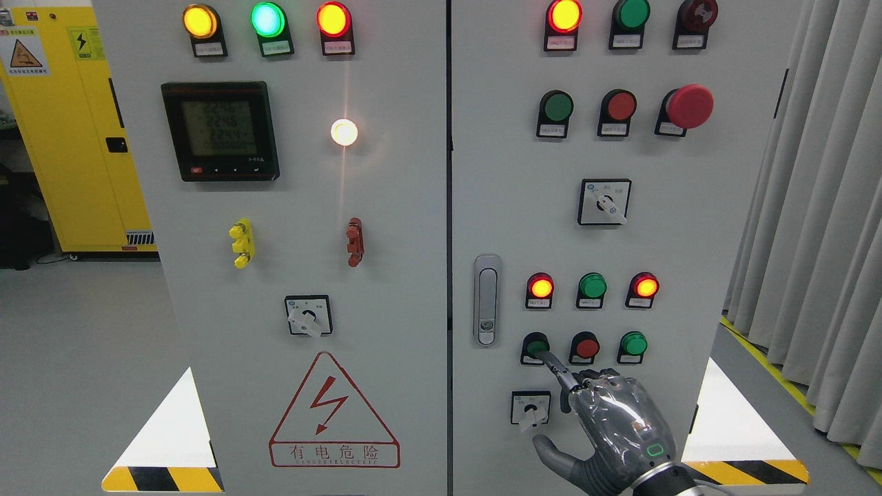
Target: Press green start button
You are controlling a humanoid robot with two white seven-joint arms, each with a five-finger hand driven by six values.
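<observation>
Grey panel (413, 386) marked 有电危险, right hand (606, 427) fingertip (544, 355) on green button (534, 346)

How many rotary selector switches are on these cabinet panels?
3: one rotary selector switch low on the left door, one mid-height on the right door, and one at the bottom right beside the robot hand. None seems hidden.

We find bare panel open below the green button (535, 346) where our right hand (606, 427) reaches, hemmed by the red button (586, 347) just right, the rotary switch (530, 408) below, and the door handle (487, 300) to the left
</observation>
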